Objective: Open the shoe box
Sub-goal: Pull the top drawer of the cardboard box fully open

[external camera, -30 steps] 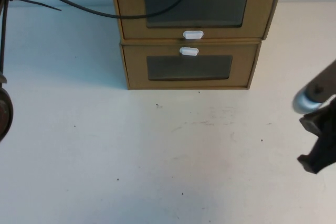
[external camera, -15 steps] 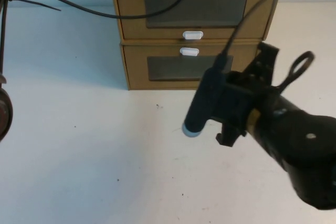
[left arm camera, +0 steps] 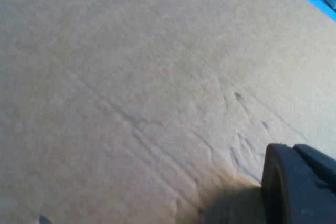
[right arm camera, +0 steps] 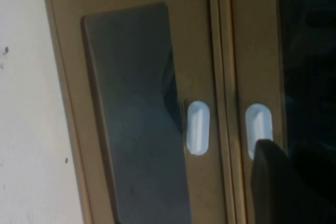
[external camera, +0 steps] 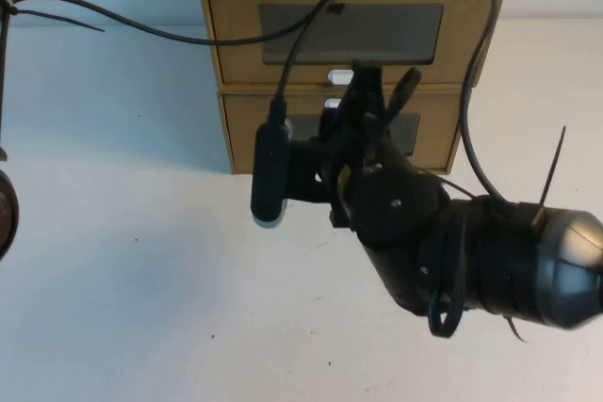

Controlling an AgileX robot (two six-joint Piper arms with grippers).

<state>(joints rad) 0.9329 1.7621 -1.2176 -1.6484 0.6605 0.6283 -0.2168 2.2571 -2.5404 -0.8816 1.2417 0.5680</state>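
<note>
White table [external camera: 122, 280] takes up the left, and a black cable [external camera: 141, 27] crosses above it from the far left corner toward the boxes. Next comes the left gripper [left arm camera: 298, 184]. In the left wrist view it sits right against the plain cardboard top of the upper box [external camera: 236, 7], and in the high view a dark shape shows on that top near its left end. Whether it is spread or pressed together cannot be told. Two shoe boxes stand stacked at the far side of the table, in the centre, the upper box on the lower box [external camera: 240, 124]. Each has a dark window in its front, and both fronts are flush and closed. The white upper handle [right arm camera: 259, 123] and white lower handle [right arm camera: 198, 128] sit close together on either side of the seam between the boxes. The right gripper [external camera: 369, 91] hovers just in front of these two handles and hides part of them from above. In the right wrist view a dark part of it overlaps the edge of the upper handle, though contact cannot be confirmed, nor whether it is spread or pinching. Behind it the right arm [external camera: 490, 261] stretches back toward the near right corner
</note>
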